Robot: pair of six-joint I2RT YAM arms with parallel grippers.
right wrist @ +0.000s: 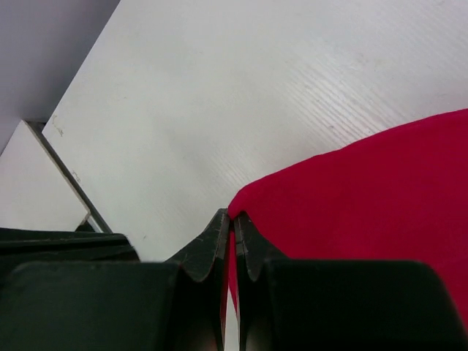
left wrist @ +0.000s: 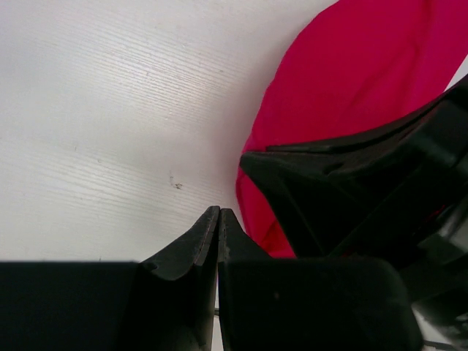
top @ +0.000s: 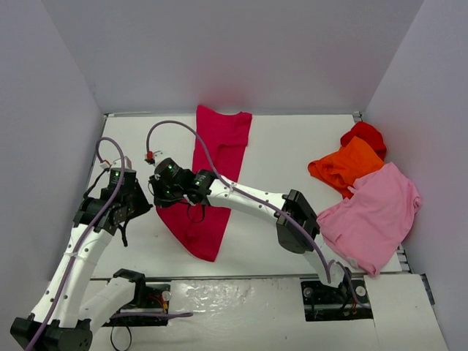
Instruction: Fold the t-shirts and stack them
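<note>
**Item 1, raspberry shirt** (top: 219,146). It lies left of centre on the table (top: 292,153), folded into a long narrow strip. The strip runs from the far edge toward us, its near end rounded and somewhat wider. Its left edge is lifted off the table, and it lies apart from the other shirts.

**Item 2, right gripper** (top: 159,196). It reaches across the strip to its left edge, about midway along. In the right wrist view we see the gripper (right wrist: 234,216) clenched, tips meeting right at the border of the raspberry cloth (right wrist: 365,190). The cloth's edge is pinched between them.

**Item 3, left gripper** (top: 142,208). It sits just left of the right gripper, over bare table. In the left wrist view we see the gripper (left wrist: 219,212) clenched and holding nothing. The strip (left wrist: 351,73) and the right gripper's black body lie close on its right.

**Item 4, remaining shirts.** All three sit at the right side of the table, well apart from the strip.
- The pink shirt (top: 373,216) is spread loosely nearest us.
- The orange shirt (top: 344,167) is bunched beyond the pink shirt, and the two touch.
- The red shirt (top: 365,134) is bunched farthest back, partly under the orange one.
</note>
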